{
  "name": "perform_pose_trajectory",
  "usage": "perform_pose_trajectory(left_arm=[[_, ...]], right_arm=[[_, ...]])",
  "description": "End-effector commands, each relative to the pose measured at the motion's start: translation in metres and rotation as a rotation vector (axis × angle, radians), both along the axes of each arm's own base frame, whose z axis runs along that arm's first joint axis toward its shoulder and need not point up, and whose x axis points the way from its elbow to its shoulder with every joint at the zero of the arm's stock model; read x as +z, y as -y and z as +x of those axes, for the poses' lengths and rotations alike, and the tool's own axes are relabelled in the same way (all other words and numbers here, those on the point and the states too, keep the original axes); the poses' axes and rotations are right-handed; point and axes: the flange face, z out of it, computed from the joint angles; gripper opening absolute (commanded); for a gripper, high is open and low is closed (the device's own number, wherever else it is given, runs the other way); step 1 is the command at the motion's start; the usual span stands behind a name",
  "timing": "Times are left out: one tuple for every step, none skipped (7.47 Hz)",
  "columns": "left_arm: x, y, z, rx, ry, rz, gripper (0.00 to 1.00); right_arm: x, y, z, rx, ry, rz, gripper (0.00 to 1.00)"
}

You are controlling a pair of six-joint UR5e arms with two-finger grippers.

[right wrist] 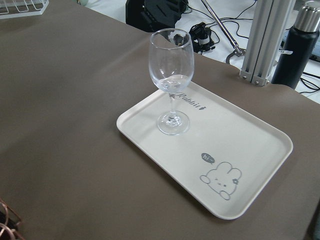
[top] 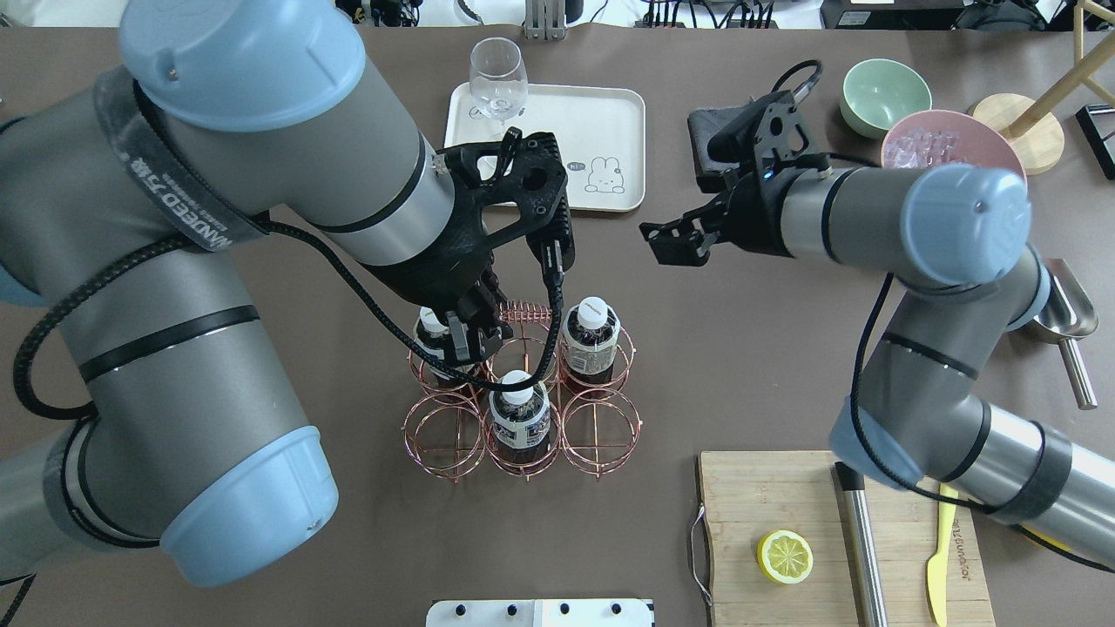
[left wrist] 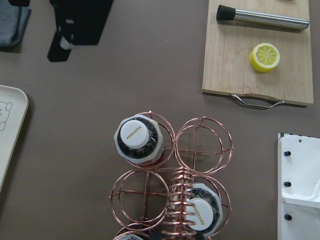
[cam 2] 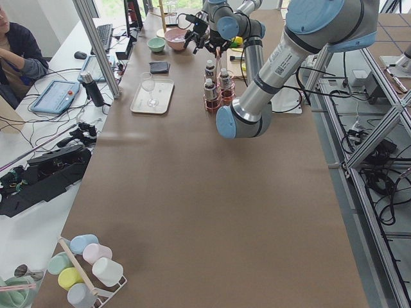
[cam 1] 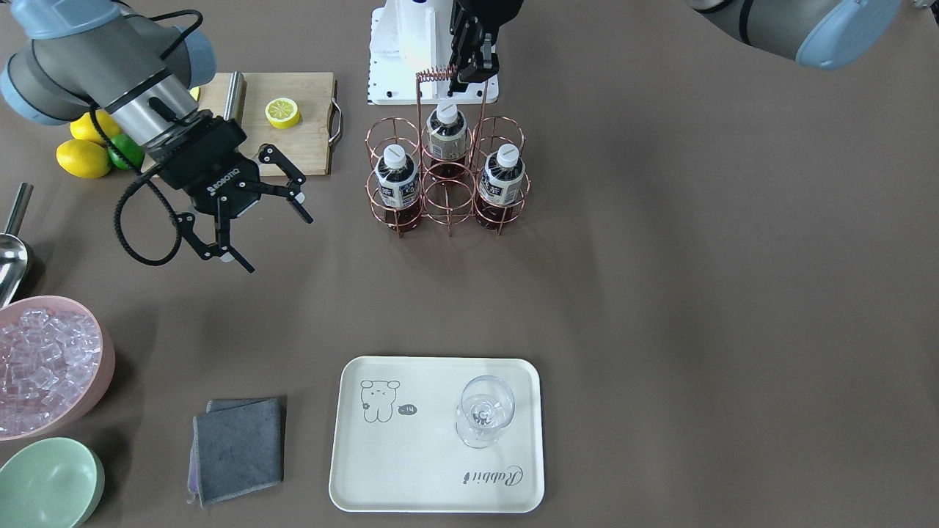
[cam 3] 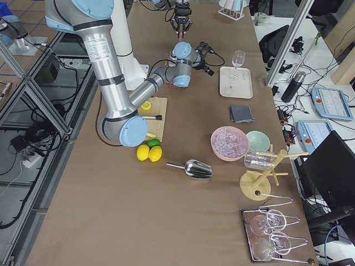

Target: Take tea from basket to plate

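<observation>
Left hand [top: 470, 338]: I hold it over the basket, around the coiled handle top. It is nearly closed and grips the handle.
Right hand [cam 1: 277, 243]: I hold it in the air over the brown tabletop [cam 1: 660, 293], to the right of the basket. It is spread wide and holds nothing.
Tea: three small clear plastic tea bottles [top: 520, 418] of dark brown drink with white screw caps, all upright in the basket. One is in the near middle cell, one far right [top: 592, 335], and one far left [top: 429, 333], partly under my left hand.
Basket: copper wire carrier of six ring cells [top: 444, 435], mid-tabletop.
Plate: cream rectangular tray with a small rabbit drawing [cam 1: 411, 469], on the far side, well apart from the basket.
Glass: clear stemmed glass [cam 1: 484, 411], upright on the tray's left end.
Board: wooden cutting board [top: 766, 496], near right, with a lemon half [top: 785, 557] on it.
</observation>
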Motion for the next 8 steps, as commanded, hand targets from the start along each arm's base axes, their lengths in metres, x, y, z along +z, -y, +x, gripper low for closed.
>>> perform_pose_trajectory(left_arm=[[0.0,0.0,0.0,0.0,0.0,0.001,0.0],[0.0,0.0,0.0,0.0,0.0,0.001,0.0],[0.0,-0.001,0.0,0.0,0.0,0.001,0.0],[0.0,0.0,-0.001,-0.001,0.0,0.001,0.0],[0.0,0.0,-0.001,-0.001,0.0,0.002,0.0],[0.001,0.0,-0.001,-0.002,0.0,0.003,0.0],[0.001,0.0,-0.001,-0.002,0.0,0.003,0.0],[0.001,0.0,-0.001,-0.002,0.0,0.003,0.0]], right_arm=[[-0.029,-0.051,-0.029,0.027,0.056,0.021,1.0],[-0.034,-0.056,-0.021,0.018,0.072,0.025,1.0],[-0.04,-0.059,-0.02,0.01,0.077,0.022,1.0],[-0.056,-0.07,-0.023,-0.005,0.077,-0.01,1.0],[-0.071,-0.077,-0.026,-0.007,0.062,-0.021,1.0],[-0.076,-0.081,-0.032,-0.003,0.066,-0.015,1.0],[-0.074,-0.088,-0.043,-0.01,0.06,-0.016,1.0],[-0.071,-0.095,-0.053,-0.011,0.051,-0.016,1.0]])
